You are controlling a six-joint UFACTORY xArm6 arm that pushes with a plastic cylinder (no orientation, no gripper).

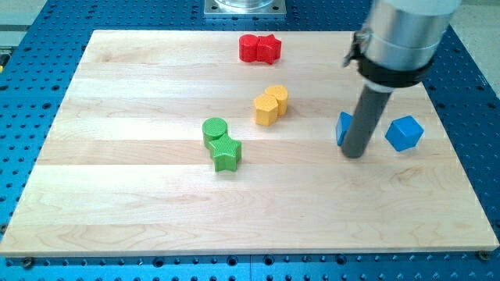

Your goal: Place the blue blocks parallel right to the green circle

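Counter: a pale wooden board is seen lying on a blue perforated base.
Tip: my tip is set down on the board at the view's right, below the grey cylinder body of the arm.
Pincer: none is carried by this arm, only the straight dark rod, so no wide or narrow state can be told.
Blue block, partly hidden: a blue block is seen just left of the rod and touching it; its shape cannot be made out because the rod covers part of it.
Blue cube: a blue cube-like block is placed to the right of the tip, apart from the rod and from the other blue block.
Green star: a green star-shaped block is found well to the left of the tip.
Green circle: a green round block is seen touching the star, just above it.
Yellow pair: two yellow blocks, touching each other, are placed up and left of the tip.
Red pair: two red blocks, touching each other, are seen farthest from the tip, near the view's top.
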